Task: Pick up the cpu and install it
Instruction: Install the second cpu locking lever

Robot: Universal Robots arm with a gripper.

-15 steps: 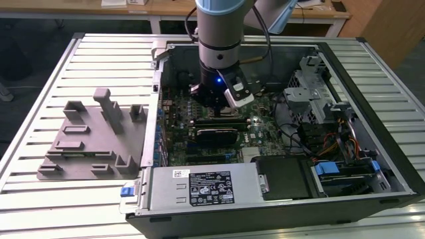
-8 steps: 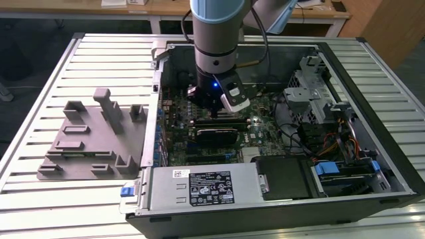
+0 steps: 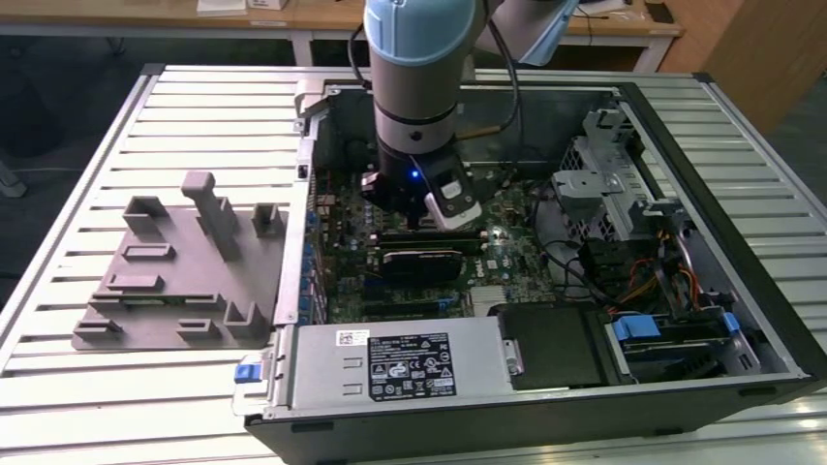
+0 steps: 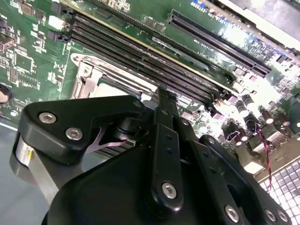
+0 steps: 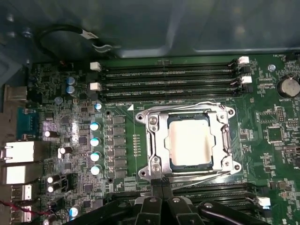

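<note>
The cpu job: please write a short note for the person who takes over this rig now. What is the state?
Gripper: shut, holding nothing, tips just beside the socket frame in the first wrist view.
Cpu: lies flat in the motherboard socket, inside the open computer case.
Done: the cpu appears picked up and placed in its socket.
Left: whether it is fully seated, and whether the frame is latched, cannot be told from the pictures; check both.
Arm: reaches down into the case in the exterior view.
</note>
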